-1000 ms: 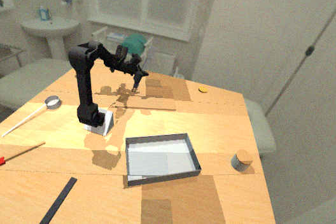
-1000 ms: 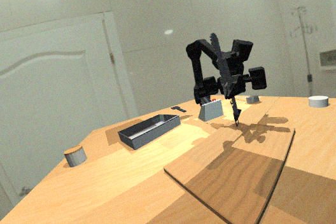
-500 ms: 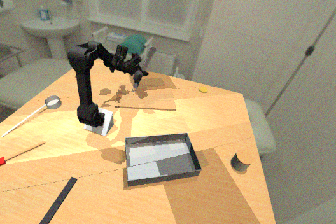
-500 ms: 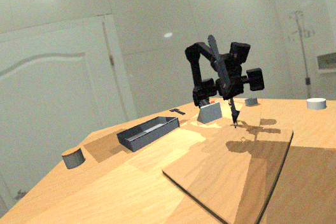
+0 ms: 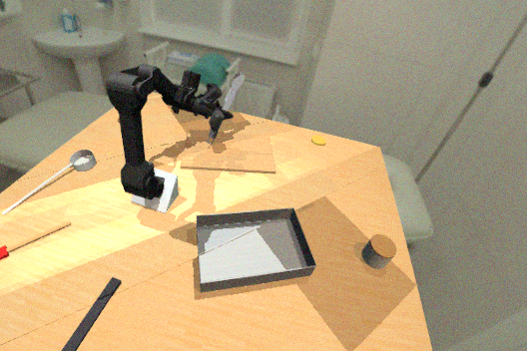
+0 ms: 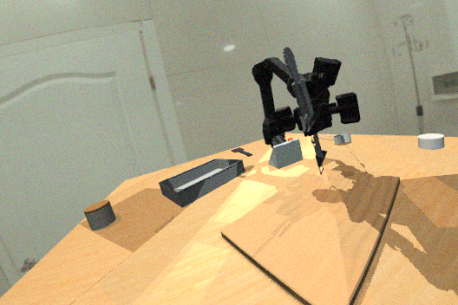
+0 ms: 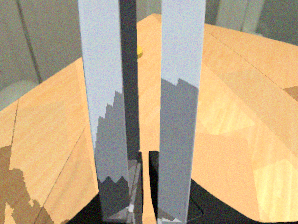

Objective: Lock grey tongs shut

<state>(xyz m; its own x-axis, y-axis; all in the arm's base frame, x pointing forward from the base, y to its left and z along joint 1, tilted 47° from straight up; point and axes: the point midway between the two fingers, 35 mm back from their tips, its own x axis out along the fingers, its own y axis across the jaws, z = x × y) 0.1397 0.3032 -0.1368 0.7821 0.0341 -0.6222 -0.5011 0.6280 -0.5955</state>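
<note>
Grey metal tongs (image 5: 234, 92) (image 6: 297, 89) (image 7: 177, 115) are clamped in my black tool (image 5: 216, 128) (image 6: 313, 128) (image 7: 145, 160), raised near the flat wooden board (image 5: 240, 158) (image 6: 304, 230), tips apparently up; locking seems in hand. Next: confirm the lock, then lower them.

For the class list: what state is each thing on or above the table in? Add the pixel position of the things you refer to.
Tongs (image 5: 235, 92) (image 6: 302, 92) (image 7: 175, 115): raised, gap between arms; lock unclear
End effector (image 5: 222, 115) (image 6: 310, 124) (image 7: 145, 160): shut on tongs
Roasting tin (image 5: 257, 282) (image 6: 204, 188): upright, open-topped
Wooden board (image 5: 245, 162) (image 6: 304, 239): flat
Brown-topped cylinder (image 5: 379, 251) (image 6: 100, 217): upright
</note>
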